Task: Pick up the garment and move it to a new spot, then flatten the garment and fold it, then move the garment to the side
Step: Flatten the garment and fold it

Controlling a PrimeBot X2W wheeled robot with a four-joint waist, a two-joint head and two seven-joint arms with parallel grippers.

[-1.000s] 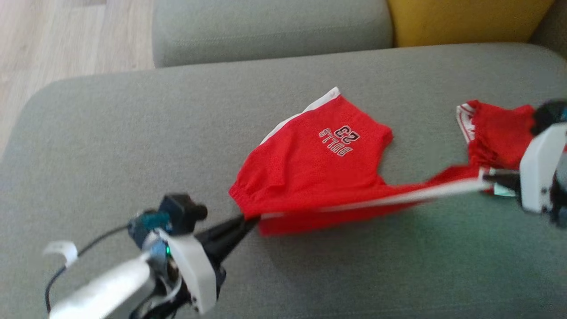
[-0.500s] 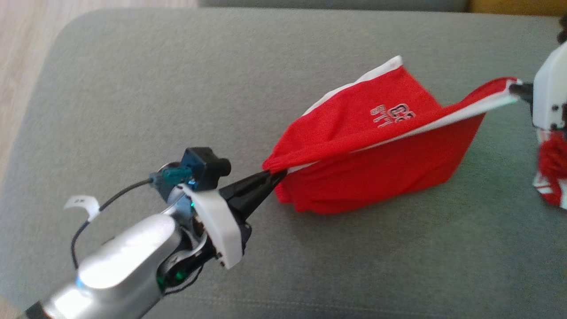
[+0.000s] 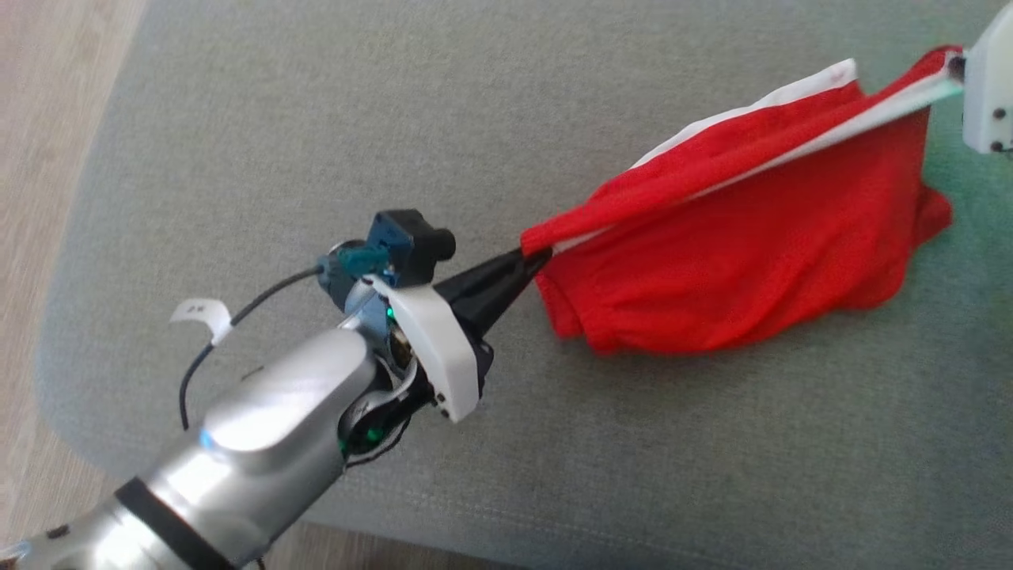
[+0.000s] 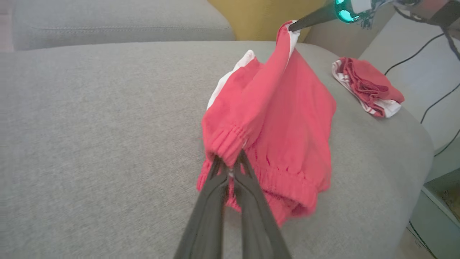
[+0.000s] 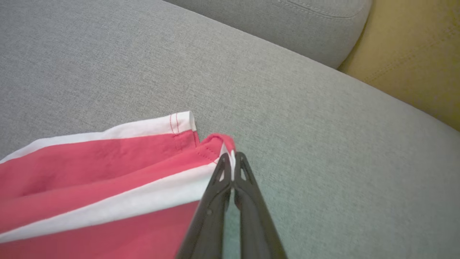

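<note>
Left claw point(image 3: 536, 255) pinches the garment point(image 3: 752, 245) at its waistband, right claw point(image 5: 233, 158) at its hem, stretched lengthwise between.

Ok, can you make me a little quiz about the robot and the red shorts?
1. True or false: the left end effector is shut on the red shorts.
2. What does the right end effector pinch? A) a white-striped corner of the shorts B) a printed number C) nothing
3. Fill in: under the shorts is a ____ sofa cushion.

Key: 1 true; 2 A; 3 grey.
</note>
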